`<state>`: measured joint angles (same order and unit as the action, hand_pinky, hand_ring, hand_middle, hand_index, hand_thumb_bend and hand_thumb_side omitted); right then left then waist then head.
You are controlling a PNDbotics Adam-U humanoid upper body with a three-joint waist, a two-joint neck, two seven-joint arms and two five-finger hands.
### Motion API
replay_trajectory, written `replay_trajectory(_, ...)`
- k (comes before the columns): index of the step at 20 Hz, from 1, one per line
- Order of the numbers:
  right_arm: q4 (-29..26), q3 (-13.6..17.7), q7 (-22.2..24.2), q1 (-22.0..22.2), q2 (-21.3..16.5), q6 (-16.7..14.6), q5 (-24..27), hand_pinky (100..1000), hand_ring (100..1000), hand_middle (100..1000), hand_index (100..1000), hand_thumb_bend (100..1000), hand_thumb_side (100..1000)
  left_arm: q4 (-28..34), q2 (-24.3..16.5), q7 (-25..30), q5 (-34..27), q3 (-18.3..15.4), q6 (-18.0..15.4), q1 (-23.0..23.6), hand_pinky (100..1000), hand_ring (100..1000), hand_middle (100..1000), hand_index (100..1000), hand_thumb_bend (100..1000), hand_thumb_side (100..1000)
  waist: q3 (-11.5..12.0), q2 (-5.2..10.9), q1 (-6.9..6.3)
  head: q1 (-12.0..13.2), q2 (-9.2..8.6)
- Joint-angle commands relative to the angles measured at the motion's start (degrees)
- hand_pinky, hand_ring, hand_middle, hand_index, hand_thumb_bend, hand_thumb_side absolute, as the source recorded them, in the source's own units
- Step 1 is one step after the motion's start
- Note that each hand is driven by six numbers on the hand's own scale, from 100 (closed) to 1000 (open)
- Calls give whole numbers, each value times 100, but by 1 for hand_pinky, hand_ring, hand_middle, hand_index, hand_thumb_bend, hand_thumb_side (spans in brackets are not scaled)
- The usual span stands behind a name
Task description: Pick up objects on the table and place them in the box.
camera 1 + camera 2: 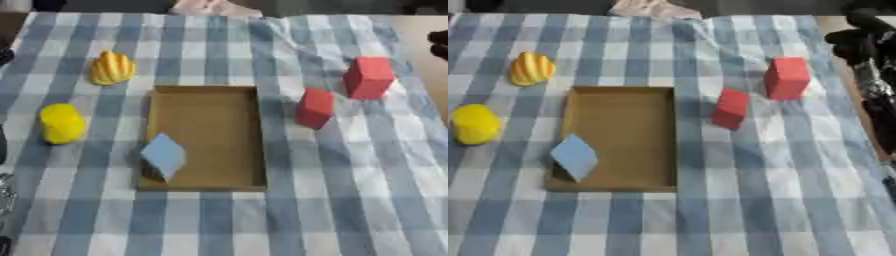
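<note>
In the left eye view, a shallow cardboard box (207, 137) is seen at the middle of the counter (350, 200), which is covered with a blue and white checked cloth. The box is about square. A pale blue block (164, 156) is leaned against the near left wall of the box, tilted on a corner, so that it is neither flat inside nor clearly out. It is judged that a knock to that wall could tip the block out onto the cloth. Two red blocks are stood to the right of the box: the nearer red block (314, 108) just beside its right wall, the farther red block (367, 77) a little beyond it, both upright and slightly turned. A yellow cylinder (61, 123) is stood well left of the box, upright, and a ribbed yellow-orange shape (112, 68) lies beyond it, its long axis leaning from near left to far right. Because the red blocks stand near each other, a reach for one could push the other over.

In the right eye view, a dark shape at the far right edge is taken for the right hand (859, 42); whether its fingers are curled or straight cannot be told. Nothing is held by it. The left hand cannot be made out in either view. The cloth is rucked near the far edge, and a block dragged across it could snag.
</note>
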<state>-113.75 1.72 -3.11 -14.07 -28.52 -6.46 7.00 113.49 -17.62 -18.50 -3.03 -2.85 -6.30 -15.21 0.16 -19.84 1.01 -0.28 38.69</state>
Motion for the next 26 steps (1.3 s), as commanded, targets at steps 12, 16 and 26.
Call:
replay_trajectory(12,-84,78,-115,-418,-2007,420,-932,868,896,766,900,100,527,111,-142,18,3,3,2,-43,819,782,691,831,138,807,-4,116,12,52,-119)
replay_trajectory(16,-38,-29,-76,-645,-2619,828,-1448,849,894,782,897,100,466,111,-168,25,8,12,7,-40,818,783,691,831,137,807,-5,114,30,46,-147)
replay_trajectory(26,1197,-745,586,-1418,-3278,682,-2863,817,893,823,895,100,410,111,-215,75,4,55,28,-48,818,784,691,830,137,810,45,102,89,-5,-215)
